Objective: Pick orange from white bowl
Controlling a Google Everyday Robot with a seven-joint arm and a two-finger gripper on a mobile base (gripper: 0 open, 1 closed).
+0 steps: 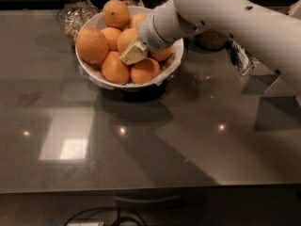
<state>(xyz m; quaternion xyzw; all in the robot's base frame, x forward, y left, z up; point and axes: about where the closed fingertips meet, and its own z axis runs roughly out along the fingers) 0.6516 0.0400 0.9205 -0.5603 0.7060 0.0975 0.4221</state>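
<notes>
Fingers [134, 53] sit among oranges [91, 45] in white bowl [175, 60], seemingly touching.

A white bowl [136, 84] with a crinkled liner stands at the far side of a dark glossy counter [150, 145], heaped with oranges. The largest orange [92, 46] sits at the bowl's left edge, and one with a dark stem dot [116, 13] tops the pile at the back. The white arm [225, 18] reaches in from the right. Its gripper [134, 54] is low in the middle of the heap, its cream tip seemingly resting against the front oranges. A glass jar of grain [75, 14] stands just behind the bowl on the left.
</notes>
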